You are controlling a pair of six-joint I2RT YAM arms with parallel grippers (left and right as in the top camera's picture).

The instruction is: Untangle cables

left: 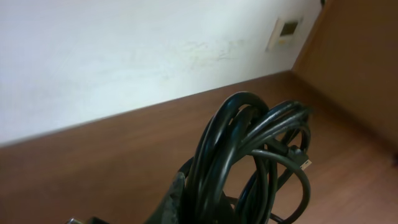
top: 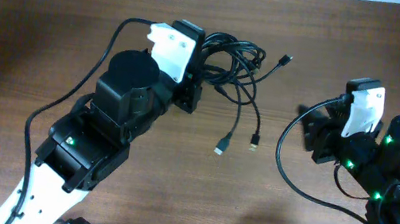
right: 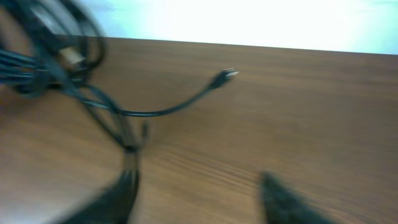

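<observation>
Above the wooden counter (top: 34, 38) hung the cables (top: 232, 61), clamped in the left pincer (top: 198, 75). Right pincer (right: 199, 182) gaped empty beside them; pulling might tighten knots.

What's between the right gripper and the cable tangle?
In the overhead view, mostly bare wooden table, with loose plug ends trailing from the cables toward the right gripper.

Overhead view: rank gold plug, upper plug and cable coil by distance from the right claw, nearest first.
1. Gold plug, just left of the right claw.
2. Upper plug, up-left, toward the table's far edge.
3. Cable coil, farthest left.
</observation>
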